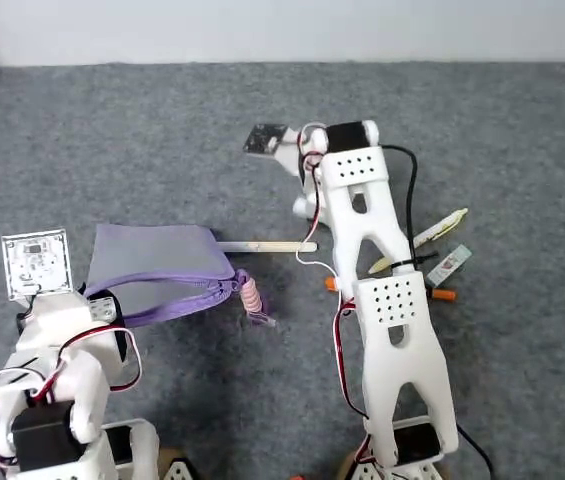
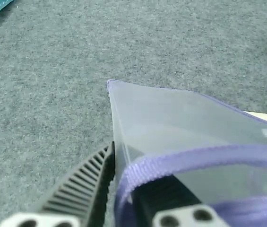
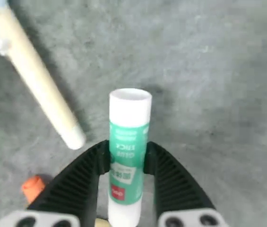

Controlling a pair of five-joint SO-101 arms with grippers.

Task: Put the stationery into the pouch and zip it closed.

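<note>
With the right gripper [image 3: 126,153], clamps a glue stick [image 3: 129,125] across its green label: jaws drawn in narrow, each black pad pressed flat against the tube's side, white cap end poking out past the fingertips. Holds it over the grey felt table [image 3: 209,71], tube pointing away from the wrist. Hangs near a cream pen [image 3: 36,82] lying flat on the felt, apart from it, with an orange cap [image 3: 31,187] on the felt beside one jaw.

With the left gripper [image 2: 124,172], pinches the purple pouch [image 2: 180,123] at one end of its mouth: jaws almost shut, one ribbed finger [image 2: 83,189] outside the translucent wall, the other inside behind the purple zip band [image 2: 194,158], nothing but the thin wall between them.

From above, has the pouch held up ahead of the left arm [image 1: 62,370], mouth along the edge nearest the arm bases, the two zip bands parted, and a pink charm [image 1: 252,297] trailing off the corner away from the left gripper. Has the cream pen stretched between pouch and right arm [image 1: 387,290], one end at the pouch's side edge; touching or just short of it, cannot tell. Has more stationery on the felt at the right arm's outer side: a pale yellow pen [image 1: 442,227] and a small flat packet [image 1: 449,265], close together.
</note>
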